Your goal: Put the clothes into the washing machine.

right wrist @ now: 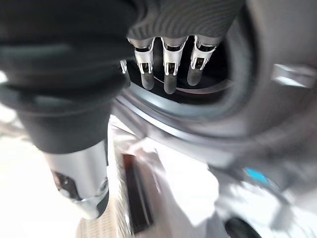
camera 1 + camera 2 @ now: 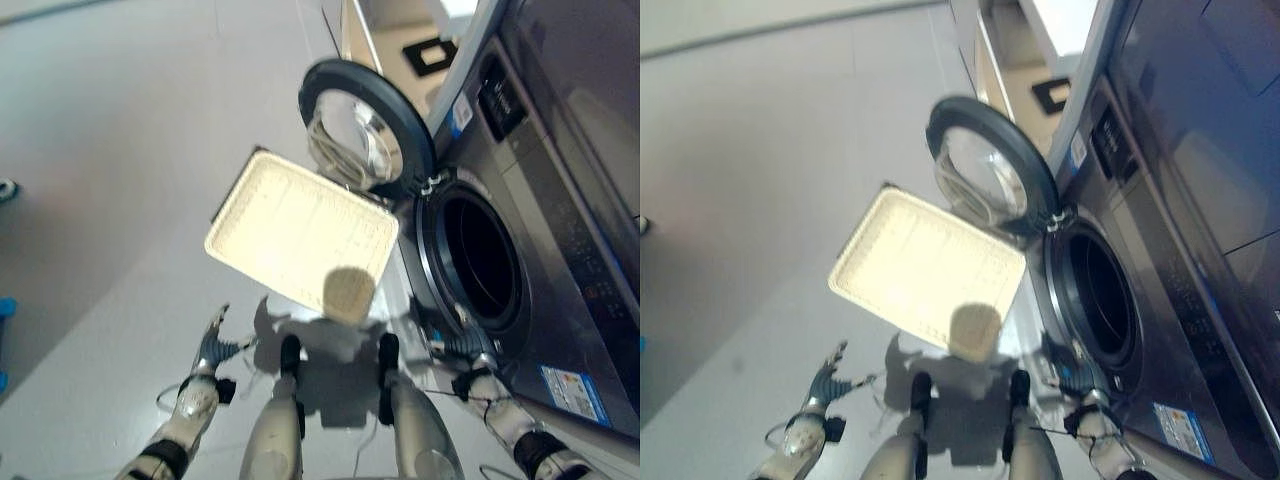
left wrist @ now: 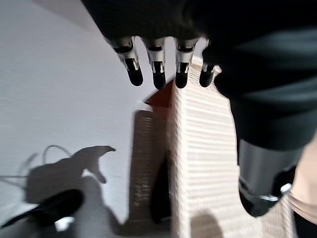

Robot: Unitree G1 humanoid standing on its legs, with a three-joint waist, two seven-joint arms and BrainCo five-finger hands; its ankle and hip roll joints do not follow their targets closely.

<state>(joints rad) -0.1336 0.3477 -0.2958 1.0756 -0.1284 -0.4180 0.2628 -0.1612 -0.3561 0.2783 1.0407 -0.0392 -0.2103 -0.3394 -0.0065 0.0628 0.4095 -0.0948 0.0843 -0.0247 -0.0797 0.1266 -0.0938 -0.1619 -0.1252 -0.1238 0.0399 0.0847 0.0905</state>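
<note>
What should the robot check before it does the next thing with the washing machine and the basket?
1. Washing machine door swung open: ok.
2. Drum opening free of anything blocking it: ok, it looks dark and clear, though I cannot tell what lies deep inside.
3. Clothes in the white basket: not ok, it looks empty from above.
4. Left robot hand free: ok, fingers straight, holding nothing, above the floor beside the basket.
5. Right robot hand free: ok, fingers straight, holding nothing, close to the drum's rim.
6. Clothes already in the drum: cannot tell.
</note>
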